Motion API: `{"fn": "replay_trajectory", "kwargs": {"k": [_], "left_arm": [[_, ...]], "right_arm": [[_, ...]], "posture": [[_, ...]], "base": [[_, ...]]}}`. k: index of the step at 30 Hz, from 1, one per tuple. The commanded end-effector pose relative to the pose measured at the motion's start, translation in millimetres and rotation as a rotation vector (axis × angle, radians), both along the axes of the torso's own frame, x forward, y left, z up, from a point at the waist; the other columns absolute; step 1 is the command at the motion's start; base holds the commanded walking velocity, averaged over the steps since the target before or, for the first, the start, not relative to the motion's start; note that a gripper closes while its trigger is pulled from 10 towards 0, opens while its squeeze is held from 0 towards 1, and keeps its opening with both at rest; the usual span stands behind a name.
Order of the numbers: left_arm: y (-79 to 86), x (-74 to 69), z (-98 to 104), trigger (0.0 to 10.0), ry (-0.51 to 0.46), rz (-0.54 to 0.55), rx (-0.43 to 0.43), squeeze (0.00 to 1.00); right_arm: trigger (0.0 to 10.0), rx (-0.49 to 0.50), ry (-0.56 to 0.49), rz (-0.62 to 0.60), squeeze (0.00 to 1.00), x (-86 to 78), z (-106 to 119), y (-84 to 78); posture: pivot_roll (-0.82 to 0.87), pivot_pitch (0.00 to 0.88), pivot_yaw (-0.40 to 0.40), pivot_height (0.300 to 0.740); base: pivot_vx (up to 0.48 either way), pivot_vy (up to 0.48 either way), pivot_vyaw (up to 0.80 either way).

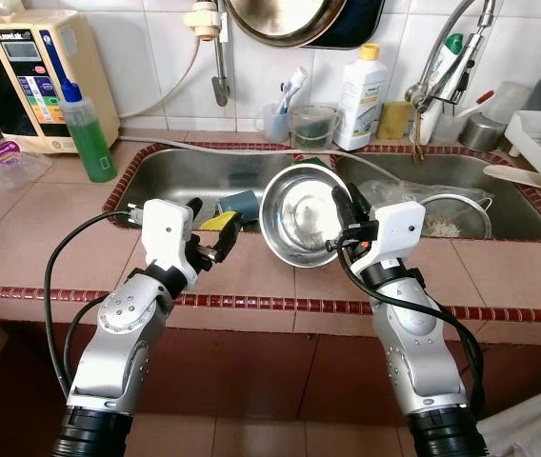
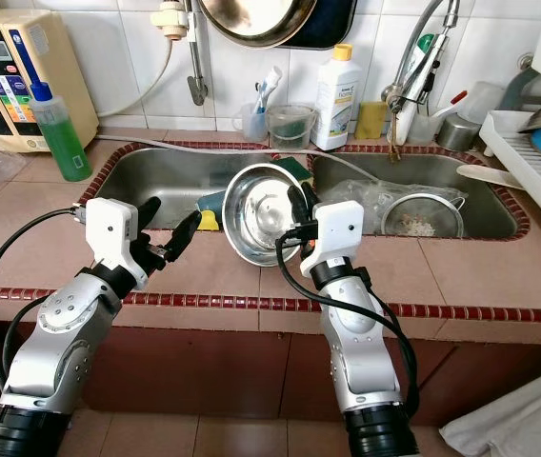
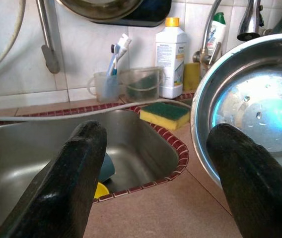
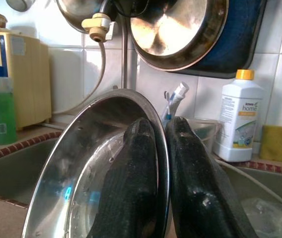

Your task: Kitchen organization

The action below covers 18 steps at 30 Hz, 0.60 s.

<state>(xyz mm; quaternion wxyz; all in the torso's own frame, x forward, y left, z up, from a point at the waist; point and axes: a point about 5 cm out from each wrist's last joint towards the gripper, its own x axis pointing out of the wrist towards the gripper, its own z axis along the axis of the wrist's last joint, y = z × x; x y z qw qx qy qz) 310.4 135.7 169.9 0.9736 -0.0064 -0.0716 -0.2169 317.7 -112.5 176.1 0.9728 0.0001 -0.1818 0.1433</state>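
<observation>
One steel bowl [image 1: 299, 214] is tilting on its edge over the divider between the two sink basins [image 1: 170, 181], at the sink's front rim. The right gripper [image 1: 347, 214] is pinching its rim. The left gripper [image 1: 215, 228] is hovering beside it, fingers spread.

white bottle [image 4: 237, 117], label reads "home"

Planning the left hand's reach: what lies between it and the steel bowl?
Only bare counter tile: the left wrist view shows the open left hand beside the bowl, held by the right hand. The sponge sits farther back.
</observation>
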Motion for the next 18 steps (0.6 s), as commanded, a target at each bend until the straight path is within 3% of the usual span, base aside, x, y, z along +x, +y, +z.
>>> {"fn": "replay_trajectory", "kwargs": {"k": [1,12,18], "left_arm": [[0.4,-1.4,2.8,10.0,-0.007,-0.004,0.005,0.0],[1.0,-2.7,3.3,10.0,-0.005,-0.007,-0.006,0.0],[1.4,-2.6,3.8,10.0,-0.003,-0.004,-0.013,0.0]], "right_arm": [[10.0,0.0,-0.013,-0.003,0.0,-0.6,2.5,-1.7],[10.0,-0.004,-0.005,-0.002,0.0,-1.7,1.0,-2.3],[10.0,-0.004,-0.004,0.004,0.0,-1.8,1.1,-1.6]], "posture": [[-0.08,0.063,0.017,0.74],[-0.09,0.081,0.016,0.74],[-0.08,0.083,0.014,0.74]], "base": [[0.0,0.0,0.0],[0.0,0.0,0.0],[0.254,0.0,0.0]]}}
